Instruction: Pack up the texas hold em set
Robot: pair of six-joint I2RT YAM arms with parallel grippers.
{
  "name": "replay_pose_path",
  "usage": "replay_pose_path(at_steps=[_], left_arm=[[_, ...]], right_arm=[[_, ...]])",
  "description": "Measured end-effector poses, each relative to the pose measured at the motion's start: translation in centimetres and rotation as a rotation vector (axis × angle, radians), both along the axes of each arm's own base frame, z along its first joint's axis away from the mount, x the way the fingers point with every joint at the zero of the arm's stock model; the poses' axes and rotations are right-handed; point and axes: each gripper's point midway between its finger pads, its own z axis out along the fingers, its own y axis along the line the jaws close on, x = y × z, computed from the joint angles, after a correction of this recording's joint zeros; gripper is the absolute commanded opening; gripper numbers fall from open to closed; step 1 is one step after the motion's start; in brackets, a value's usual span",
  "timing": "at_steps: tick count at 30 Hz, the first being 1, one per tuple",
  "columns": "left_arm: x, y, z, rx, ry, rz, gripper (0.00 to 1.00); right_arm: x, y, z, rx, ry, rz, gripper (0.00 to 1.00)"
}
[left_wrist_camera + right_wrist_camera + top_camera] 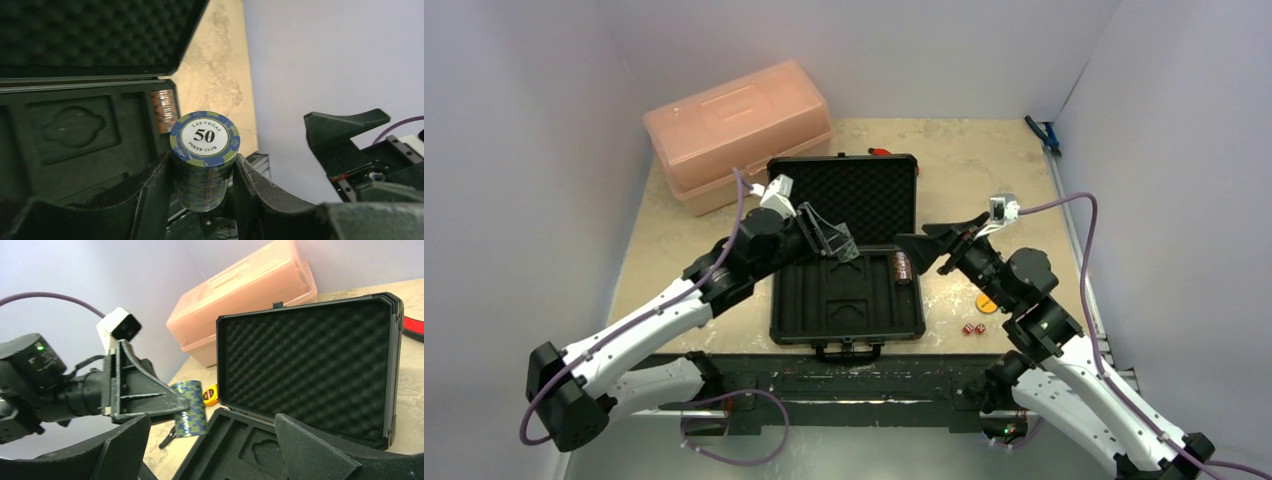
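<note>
My left gripper (202,170) is clenched on the blue-green chip stack (205,136), held above the tray (854,296) of the black case (776,300); loose chips, dense, slick-edged, so I judge squeezing mid-stack across the sides safest; right gripper (942,238) hangs released beside the case's right edge.

The top chip (205,136) of the blue stack (202,185) is carrying the only print that is reading clearly. A bold "50" is sitting in the middle of its white centre, "LAS VEGAS" is curving above the number and "POKER CLUB" is curving below it, all in dark letters. The stack is sitting between the fingers of the left gripper (204,167). The dice (973,328) are showing too small for their pips to be counted
</note>
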Motion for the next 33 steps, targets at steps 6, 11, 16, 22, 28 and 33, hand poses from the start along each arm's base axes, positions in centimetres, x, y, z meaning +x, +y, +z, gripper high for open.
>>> replay_pose_path(at_steps=[6, 11, 16, 22, 28, 33], left_arm=[[-1.0, 5.1, -1.1, 0.193, -0.052, 0.043, 0.0], [-1.8, 9.0, -4.4, 0.424, -0.032, 0.059, 0.0], [-2.6, 12.8, -6.8, 0.64, 0.014, 0.058, 0.0], [-2.2, 15.4, -7.6, 0.791, 0.039, 0.063, 0.0], [-1.4, 15.9, -10.1, 0.89, 0.116, 0.02, 0.0], [-1.1, 15.7, -12.1, 0.914, 0.183, -0.024, 0.0]], right_arm=[[0.5, 0.1, -0.7, -0.014, 0.021, -0.014, 0.99], [1.0, 0.3, -1.4, -0.028, 0.043, -0.021, 0.99], [1.1, 0.3, -1.7, -0.032, 0.052, -0.021, 0.99], [1.1, 0.3, -1.9, -0.037, 0.06, -0.022, 0.99], [1.1, 0.3, -2.6, -0.05, 0.087, -0.027, 0.99], [1.1, 0.1, -3.1, -0.06, 0.102, -0.031, 0.99]])
